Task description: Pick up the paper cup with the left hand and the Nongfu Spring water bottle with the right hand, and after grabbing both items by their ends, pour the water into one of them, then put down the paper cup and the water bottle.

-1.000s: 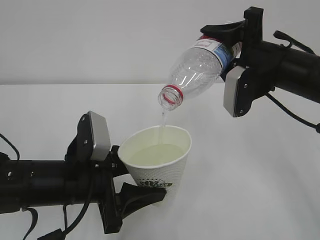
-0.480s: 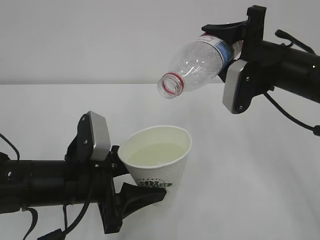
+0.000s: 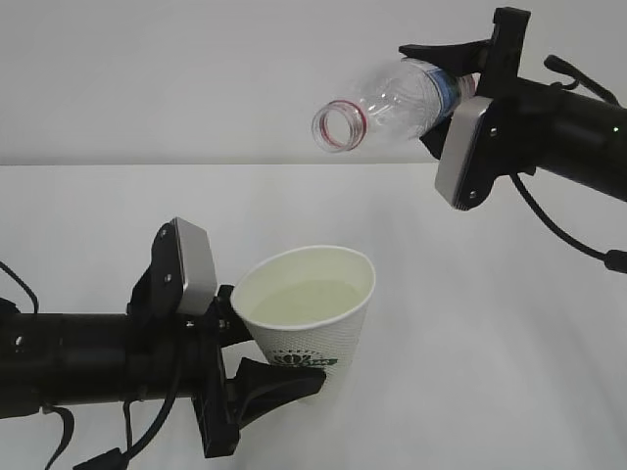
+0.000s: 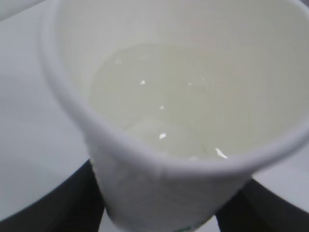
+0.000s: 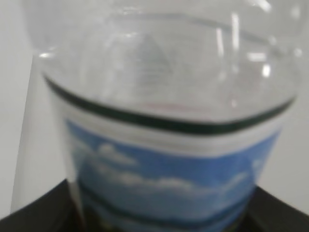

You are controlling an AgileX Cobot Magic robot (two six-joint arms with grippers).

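left claw pinching cup low down, water well under rim, right claw gripping bottle base, mouth sideways, open air between, bare surface all round

No readable text anywhere. Paper cup: dark green round logo, lettering too small to read. Bottle label: blue sky, white clouds, dark band; no legible words or numbers.

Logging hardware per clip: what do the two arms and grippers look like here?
Both arms are black tubes. The left gripper and right gripper each have black fingers and a silver-grey plate with small screws. Thin black cables loop loosely beside both arms.
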